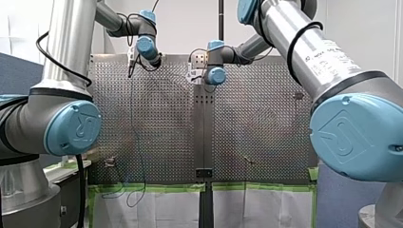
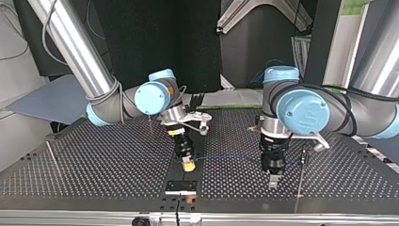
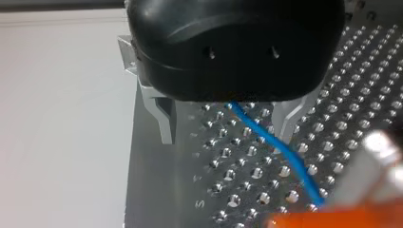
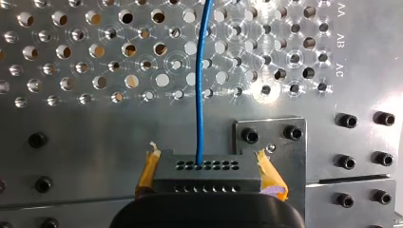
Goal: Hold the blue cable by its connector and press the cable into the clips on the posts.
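Observation:
The thin blue cable (image 4: 200, 90) runs out of a black connector (image 4: 206, 167), which sits between the yellow pads (image 4: 148, 173) of my right gripper (image 4: 206, 176); that gripper is shut on it. In the top view my right gripper (image 2: 187, 164) points down near the table's middle, and the cable (image 2: 226, 157) runs level toward my left gripper (image 2: 273, 182). In the left wrist view the cable (image 3: 273, 142) passes between the metal fingers (image 3: 162, 121) of my left gripper (image 3: 227, 126), which stands open around it. A thin post (image 2: 301, 172) rises just beside my left gripper.
A black bolted plate (image 2: 181, 187) lies on the perforated table (image 2: 103, 165) under my right gripper. Another thin post (image 2: 52, 157) stands at the top view's left. In the front view, small clip posts (image 1: 110, 162) (image 1: 247, 161) stand near the green-taped near edge (image 1: 157, 187).

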### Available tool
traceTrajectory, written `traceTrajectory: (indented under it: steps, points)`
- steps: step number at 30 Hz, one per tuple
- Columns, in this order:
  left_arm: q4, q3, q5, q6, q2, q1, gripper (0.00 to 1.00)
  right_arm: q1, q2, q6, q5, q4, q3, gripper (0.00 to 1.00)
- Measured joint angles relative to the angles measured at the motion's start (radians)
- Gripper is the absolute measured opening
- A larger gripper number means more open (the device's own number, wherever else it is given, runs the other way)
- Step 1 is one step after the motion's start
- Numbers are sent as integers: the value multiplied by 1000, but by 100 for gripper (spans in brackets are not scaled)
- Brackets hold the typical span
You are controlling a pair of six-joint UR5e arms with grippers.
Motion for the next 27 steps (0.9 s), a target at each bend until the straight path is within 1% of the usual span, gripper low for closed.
traceTrajectory:
  steps: [4, 12, 13, 14, 16, 18, 19, 20, 21, 22, 24, 27]
  points:
    - [-2, 3, -7, 3, -1, -4, 100, 0, 0, 0, 0, 1, 0, 0]
    - [-19, 2, -39, 28, -1, -11, 100, 0, 0, 1, -1, 2, 0, 0]
    - [-21, 2, -45, 30, -1, -12, 91, 0, 0, 1, -1, 2, 0, 0]
    - [-24, 2, -51, 32, -1, -13, 91, 0, 0, 1, -1, 2, 0, 0]
    - [-27, 2, -65, 39, -1, -15, 65, 1, 0, 1, -1, 3, 0, 0]
    - [-27, 2, -78, 49, -1, -17, 65, 1, 0, 1, -1, 4, 0, 0]
    - [-27, 2, -84, 54, -1, -18, 20, 2, 0, 0, 0, 4, 0, 0]
    - [-26, 2, -91, 60, -1, -20, 20, 2, 0, 0, 0, 5, 0, 0]
    - [-24, 2, -101, 69, -1, -23, 3, 2, 0, 0, 0, 5, 0, 0]
    - [-23, 2, -110, 76, -1, -26, 0, 2, 0, 0, 0, 5, 0, 0]
    - [-20, 2, -128, 92, -1, -30, 0, 2, 0, 0, 0, 5, 0, 0]
    - [-19, 2, -154, 104, -1, -35, 0, 2, 0, 0, 0, 6, 0, 0]
